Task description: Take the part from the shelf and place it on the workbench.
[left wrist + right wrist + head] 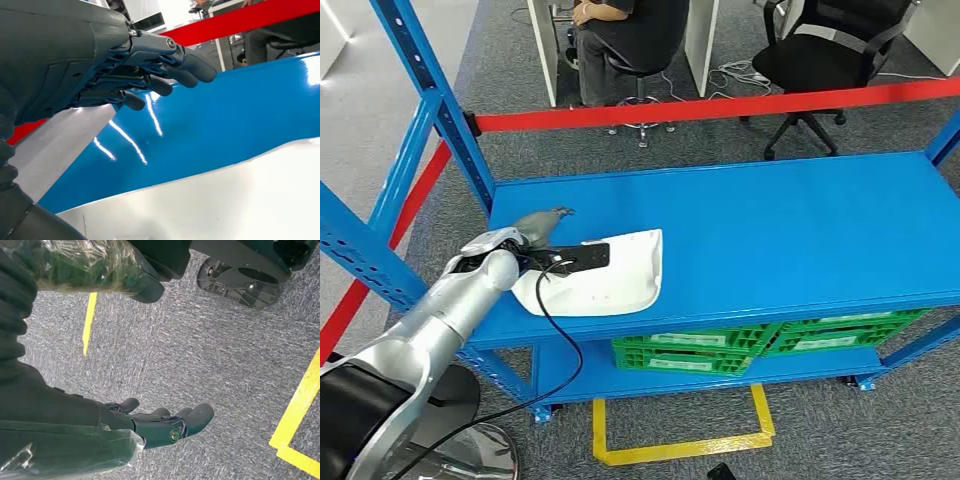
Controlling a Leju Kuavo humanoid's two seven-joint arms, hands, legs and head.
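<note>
White part (pixel 610 275) lies on the blue shelf (pixel 773 230); the left hand (pixel 546 222) hovers above it, fingers spread, empty. Next it must lower and grip.

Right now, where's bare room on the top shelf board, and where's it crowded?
The blue shelf board is bare from the white part to its right end, and along the back edge by the red barrier tape. The front-left corner is crowded: the white part lies there with the left hand over its left end. The lower level holds green crates.
</note>
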